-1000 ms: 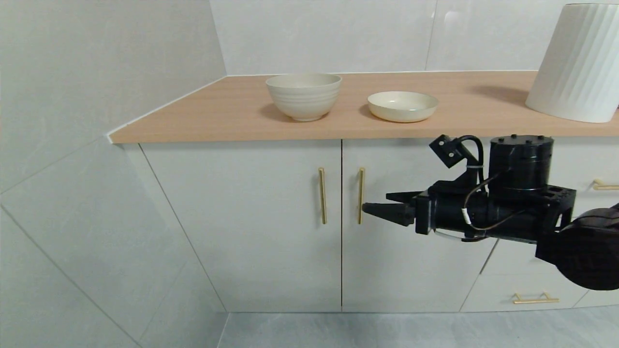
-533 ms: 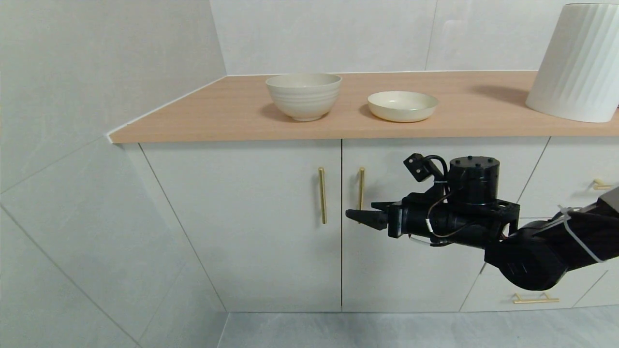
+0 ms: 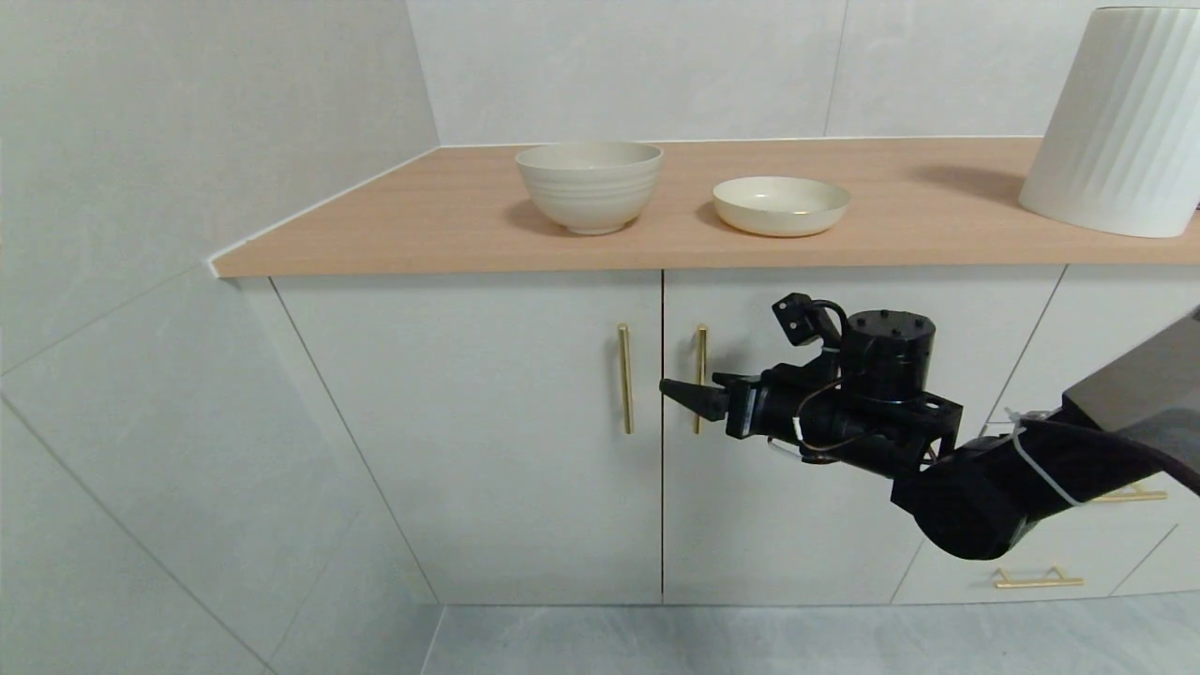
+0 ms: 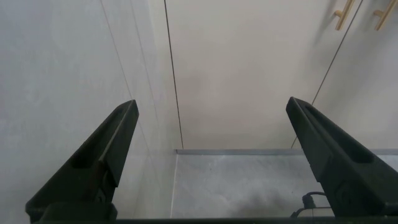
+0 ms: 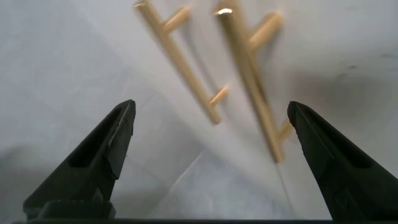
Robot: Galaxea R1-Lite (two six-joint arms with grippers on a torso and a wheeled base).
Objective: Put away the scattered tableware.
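Black right end effector, jaws spread open, sits at the brass handle just ahead. The bowl and dish wait above it on the worktop. Closing off-centre could snag the neighbouring handle or slip off. It has come forward to the handle since a second ago.

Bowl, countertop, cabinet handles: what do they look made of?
Bowl: probably ceramic or melamine, cream, matte, ribbed sides, dull sheen. Countertop: wood or wood-look laminate, satin, visible grain. Cabinet handles: metal, brass-toned, bright highlights along the bars.
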